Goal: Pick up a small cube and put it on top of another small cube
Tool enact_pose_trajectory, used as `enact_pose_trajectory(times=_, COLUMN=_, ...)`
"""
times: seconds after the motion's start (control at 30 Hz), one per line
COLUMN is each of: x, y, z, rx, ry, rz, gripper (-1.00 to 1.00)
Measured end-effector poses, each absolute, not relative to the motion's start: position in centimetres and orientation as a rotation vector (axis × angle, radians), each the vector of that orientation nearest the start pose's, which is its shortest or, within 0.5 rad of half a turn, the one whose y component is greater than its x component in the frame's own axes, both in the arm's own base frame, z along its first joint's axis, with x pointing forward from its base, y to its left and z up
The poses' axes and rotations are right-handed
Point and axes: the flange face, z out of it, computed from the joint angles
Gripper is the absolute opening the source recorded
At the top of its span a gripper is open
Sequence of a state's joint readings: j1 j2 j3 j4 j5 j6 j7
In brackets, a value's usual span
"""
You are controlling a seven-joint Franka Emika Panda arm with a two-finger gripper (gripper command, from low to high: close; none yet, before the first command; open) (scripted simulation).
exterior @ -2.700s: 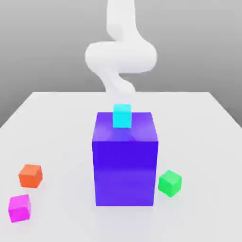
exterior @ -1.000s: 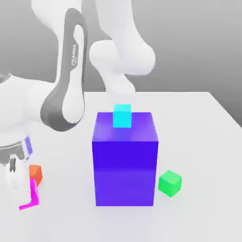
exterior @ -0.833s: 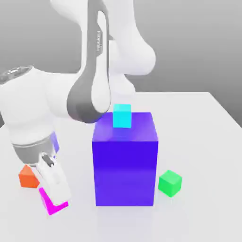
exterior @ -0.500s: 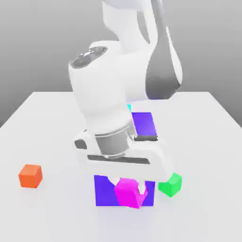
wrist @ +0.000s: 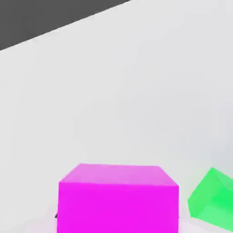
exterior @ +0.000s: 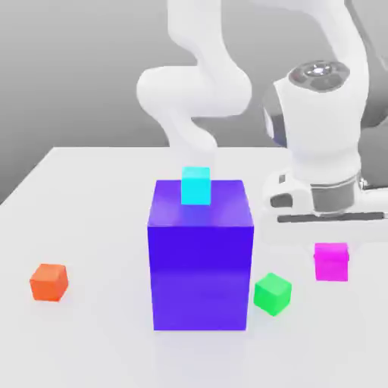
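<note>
The small magenta cube (exterior: 331,261) hangs in the air under my hand, at the exterior view's right, with my gripper (exterior: 331,251) shut on it. The hand view has the same magenta cube (wrist: 118,198) close up. The small green cube (exterior: 272,293) rests on the white table, below the held cube and towards the exterior view's left of it, just off the big block's lower right corner. In the hand view the green cube (wrist: 214,198) lies beside the held cube, apart from it.
A tall blue-purple block (exterior: 200,254) stands mid-table with a small cyan cube (exterior: 195,185) on top. An orange cube (exterior: 49,281) sits at the exterior view's left. The white table (exterior: 91,212) spreads around them.
My arm has swung from the exterior view's left, across the front of the big block, to the right, carrying the magenta cube up off the table. The other cubes have not moved.
</note>
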State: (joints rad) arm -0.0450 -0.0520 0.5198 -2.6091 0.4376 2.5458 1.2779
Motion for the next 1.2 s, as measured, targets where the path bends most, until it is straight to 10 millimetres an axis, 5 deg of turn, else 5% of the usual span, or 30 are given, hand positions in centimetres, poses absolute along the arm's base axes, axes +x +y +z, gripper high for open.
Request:
enact_pose_trajectory(times=0.33, x=35.0, y=18.5, z=25.2, rx=-2.19, ry=2.2, rz=0.182, gripper=-1.0)
enact_pose_trajectory(times=0.77, x=32.5, y=15.0, z=24.7, rx=-1.487, ry=2.761, rz=0.043, gripper=-1.0)
enact_pose_trajectory(times=0.9, x=31.5, y=14.9, z=24.3, rx=-1.337, ry=2.84, rz=-0.002, gripper=-1.0)
enact_pose_trajectory(times=1.2, x=32.0, y=14.9, z=21.6, rx=-1.314, ry=2.848, rz=-0.035, gripper=-1.0)
